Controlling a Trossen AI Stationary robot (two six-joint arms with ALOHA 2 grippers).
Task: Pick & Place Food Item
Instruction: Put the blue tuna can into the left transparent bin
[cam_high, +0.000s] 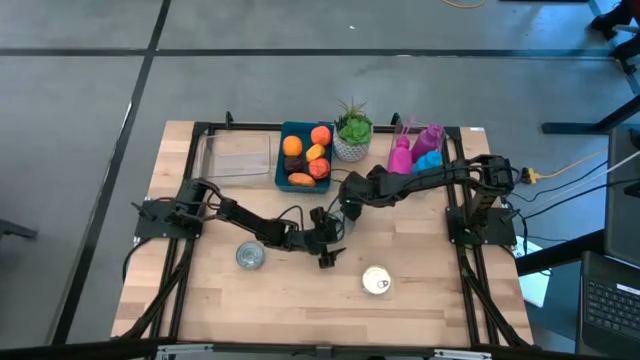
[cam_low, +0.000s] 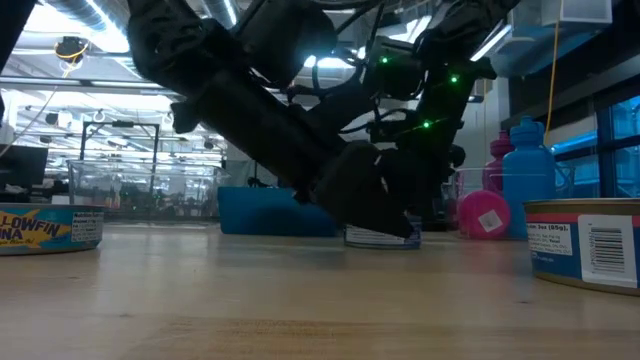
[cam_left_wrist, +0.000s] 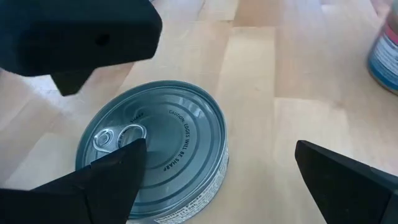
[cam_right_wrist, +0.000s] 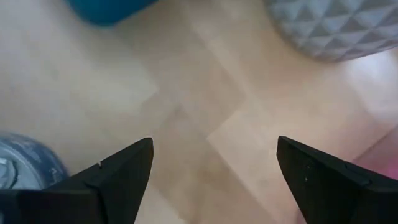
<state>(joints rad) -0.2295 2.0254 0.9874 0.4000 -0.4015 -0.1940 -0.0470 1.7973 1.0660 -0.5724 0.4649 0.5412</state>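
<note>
Pale wooden tabletop (cam_high: 420, 300) on a grey floor, with a glass-walled hall behind. Blue bin (cam_high: 304, 155) of fruit stands at the far edge. Left gripper (cam_high: 330, 252), fingers apart, hovers beside the flat tin can (cam_left_wrist: 155, 158), lid upward, pull-tab (cam_left_wrist: 115, 135) partly hidden. Right gripper (cam_high: 347, 213), fingers apart, holds nothing. Can labels mostly unreadable.

A flat silver can (cam_left_wrist: 154, 152) with a pull ring sits on the light wood bench (cam_left_wrist: 267, 124). The left tool (cam_left_wrist: 217, 180) is wide open just above it, one dark finger (cam_left_wrist: 99, 183) over the can's edge. Another can (cam_left_wrist: 387, 53) peeks in farther off.
</note>
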